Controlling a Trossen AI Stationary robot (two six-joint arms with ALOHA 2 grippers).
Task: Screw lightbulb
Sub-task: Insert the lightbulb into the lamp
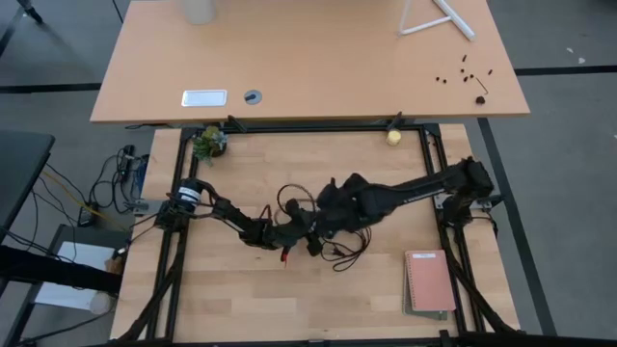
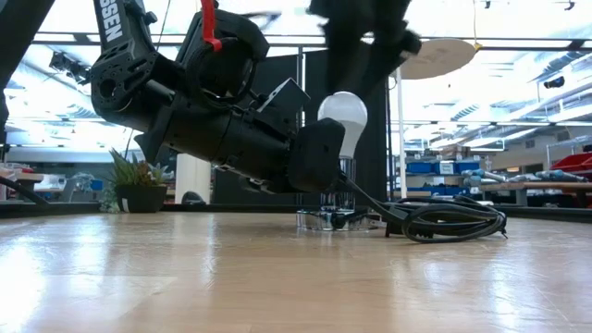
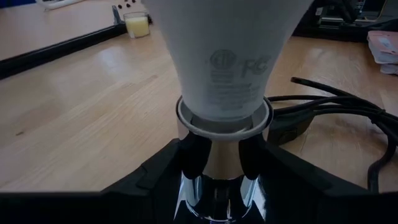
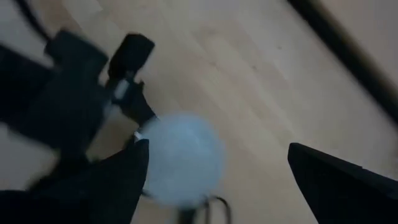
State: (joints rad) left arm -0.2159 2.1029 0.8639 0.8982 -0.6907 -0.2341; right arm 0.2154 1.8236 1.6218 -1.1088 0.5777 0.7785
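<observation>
Lightbulb [image 3: 230, 56]: 1, white, upright, its base seated in 1 chrome socket [image 3: 214, 202] at mid-desk. Left gripper [image 3: 217, 158]: 2 dark fingers [image 3: 193, 152] clamped on the socket just below the bulb's neck. Right gripper [image 4: 217, 180]: 2 fingers spread wide, directly above the bulb's dome, 1 on each side, not touching it. Black cord [image 2: 453, 220]: 1 coil, beside the socket on the wooden desk [image 2: 277, 277]. Potted plant [image 2: 139, 182]: 1, at the far edge. Notebooks [image 1: 429, 281]: 2, near the right arm's base.
</observation>
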